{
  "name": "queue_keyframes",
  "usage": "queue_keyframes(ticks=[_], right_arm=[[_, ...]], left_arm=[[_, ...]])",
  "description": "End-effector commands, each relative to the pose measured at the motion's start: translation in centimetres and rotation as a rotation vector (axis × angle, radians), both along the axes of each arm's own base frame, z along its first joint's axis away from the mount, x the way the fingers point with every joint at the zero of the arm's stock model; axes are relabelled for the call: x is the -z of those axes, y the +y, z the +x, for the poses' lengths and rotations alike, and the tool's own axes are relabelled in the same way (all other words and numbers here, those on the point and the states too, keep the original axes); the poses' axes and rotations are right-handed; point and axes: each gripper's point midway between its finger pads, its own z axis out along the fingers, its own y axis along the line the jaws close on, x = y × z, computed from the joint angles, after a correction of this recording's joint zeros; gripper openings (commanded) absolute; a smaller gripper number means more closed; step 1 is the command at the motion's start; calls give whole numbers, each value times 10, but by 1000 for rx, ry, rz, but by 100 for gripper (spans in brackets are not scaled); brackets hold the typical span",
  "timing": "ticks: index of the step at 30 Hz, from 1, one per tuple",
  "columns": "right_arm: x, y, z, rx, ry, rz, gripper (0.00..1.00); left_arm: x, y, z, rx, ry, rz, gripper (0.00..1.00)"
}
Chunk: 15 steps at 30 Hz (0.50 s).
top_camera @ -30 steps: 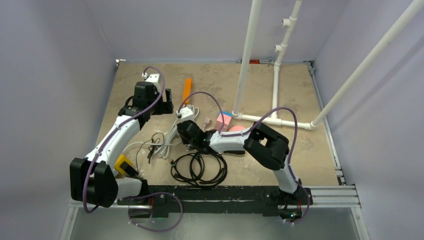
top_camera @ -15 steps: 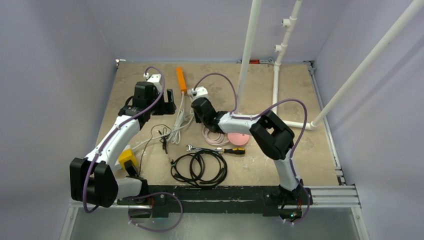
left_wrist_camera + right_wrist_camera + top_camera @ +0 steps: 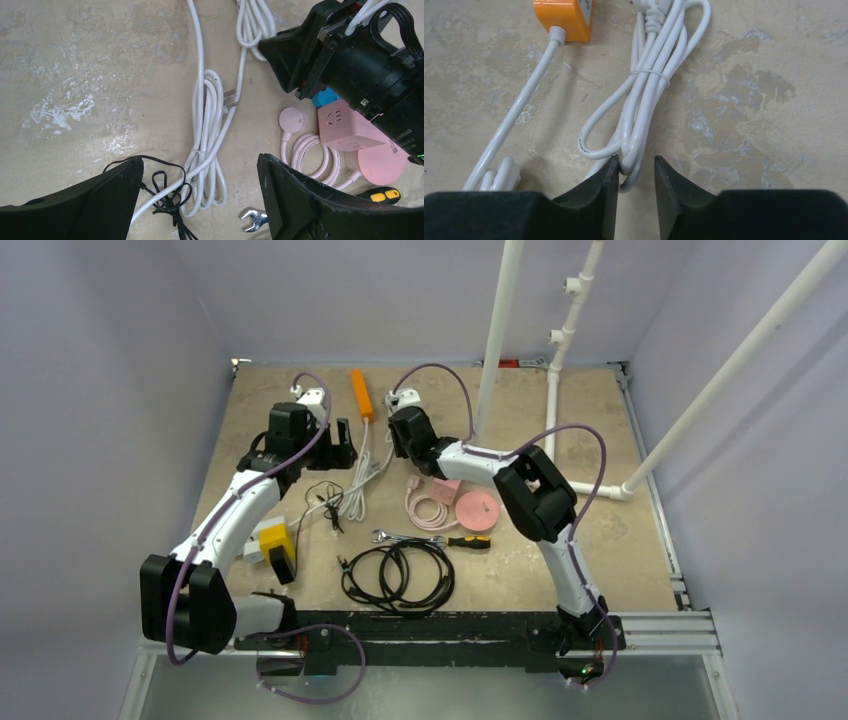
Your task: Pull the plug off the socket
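While left tool (image 3: 199,165) gapes wide | right tool (image 3: 636,164) narrow astride white cable (image 3: 650,94), grip unclear | arm lettering (image 3: 403,134) unreadable

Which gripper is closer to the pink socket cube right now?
Right. The right gripper is down at the white cable, just left of the pink socket cube. The left gripper hangs open farther to the left.
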Motion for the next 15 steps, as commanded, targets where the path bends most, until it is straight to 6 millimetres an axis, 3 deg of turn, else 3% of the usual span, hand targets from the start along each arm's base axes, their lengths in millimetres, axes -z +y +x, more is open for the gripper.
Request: queue_keyframes(ticks=[1,3,6,9,15], right_arm=[[-70,8,2,-62,-99,77,44],[-84,15,-13,-103,-109,94,59],[-103,27,-44,-154,-118,127,73],[-116,40,-80,-216,-113,183,77],[-101,69,-159,-305,-39,262,77]], left_arm=[[-9,2,6,-17,-39,-5,83],[-17,7,7,-44,-65,4,83],[-29,20,7,-97,-109,25,83],[-35,43,8,-182,-131,53,85],[-36,75,11,-284,-125,37,87]])
